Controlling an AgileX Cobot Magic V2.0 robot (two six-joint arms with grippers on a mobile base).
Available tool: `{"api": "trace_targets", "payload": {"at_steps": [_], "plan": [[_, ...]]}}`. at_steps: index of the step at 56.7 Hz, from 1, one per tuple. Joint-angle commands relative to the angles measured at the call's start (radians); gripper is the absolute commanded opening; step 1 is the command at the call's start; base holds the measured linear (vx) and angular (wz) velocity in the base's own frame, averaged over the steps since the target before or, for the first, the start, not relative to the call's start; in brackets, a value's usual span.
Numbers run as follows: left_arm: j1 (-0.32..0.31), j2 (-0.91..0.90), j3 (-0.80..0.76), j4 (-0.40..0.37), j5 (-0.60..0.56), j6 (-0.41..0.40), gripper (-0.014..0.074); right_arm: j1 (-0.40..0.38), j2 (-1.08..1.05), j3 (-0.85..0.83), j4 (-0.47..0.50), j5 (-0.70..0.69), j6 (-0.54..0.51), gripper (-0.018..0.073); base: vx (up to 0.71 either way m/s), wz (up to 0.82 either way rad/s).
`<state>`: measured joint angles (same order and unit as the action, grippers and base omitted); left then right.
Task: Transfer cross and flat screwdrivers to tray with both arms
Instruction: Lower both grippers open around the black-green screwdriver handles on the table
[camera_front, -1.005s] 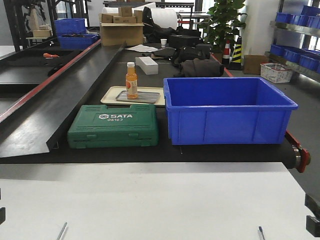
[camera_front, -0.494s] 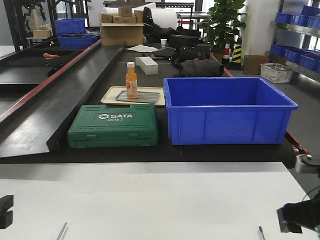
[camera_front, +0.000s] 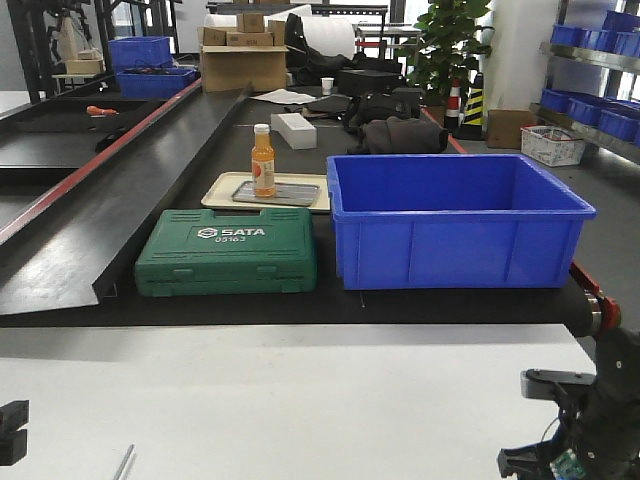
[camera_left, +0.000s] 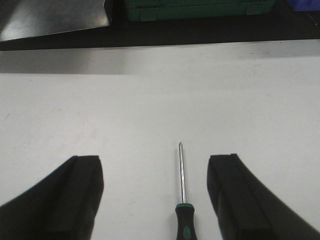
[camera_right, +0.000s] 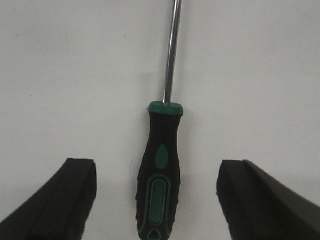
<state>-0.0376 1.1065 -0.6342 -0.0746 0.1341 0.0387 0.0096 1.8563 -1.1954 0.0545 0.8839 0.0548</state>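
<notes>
Two screwdrivers lie on the white table. One (camera_left: 183, 200) points away between the wide-apart fingers of my open left gripper (camera_left: 155, 170), nearer the right finger (camera_left: 235, 200), touching neither. Its steel tip (camera_front: 123, 462) shows at the bottom of the front view. The other screwdriver's black and green handle (camera_right: 159, 170) lies centred between the fingers of my open right gripper (camera_right: 156, 172), clear of both. The right arm (camera_front: 585, 425) covers that screwdriver in the front view. The grey metal tray (camera_front: 297, 193) sits far back on a beige tray (camera_front: 218, 188).
An orange bottle (camera_front: 263, 160) stands on the grey tray. A green SATA tool case (camera_front: 228, 250) and a large blue crate (camera_front: 455, 220) sit on the black belt between the white table and the trays. A black ramp (camera_front: 110, 200) slopes along the left.
The right arm has come in from the right edge and now covers the right screwdriver's tip. The left gripper dropped slightly at the left edge.
</notes>
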Motion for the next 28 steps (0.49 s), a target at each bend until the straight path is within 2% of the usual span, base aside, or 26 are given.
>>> {"api": "trace_targets", "payload": {"at_steps": [1,12,28], "plan": [[-0.002,-0.013,-0.031,-0.01,-0.066,-0.01,0.0566,-0.002,-0.008,-0.031,0.006,0.005,-0.004,0.0548,0.0,0.0],[-0.002,-0.013,-0.031,-0.01,-0.065,-0.01,0.0566,-0.002,0.055,-0.028,0.007,0.015,-0.004,0.0548,0.0,0.0],[-0.002,-0.013,-0.031,-0.01,-0.064,-0.01,0.0566,-0.001,0.105,0.013,0.008,-0.06,0.015,0.052,0.0,0.0]]}}
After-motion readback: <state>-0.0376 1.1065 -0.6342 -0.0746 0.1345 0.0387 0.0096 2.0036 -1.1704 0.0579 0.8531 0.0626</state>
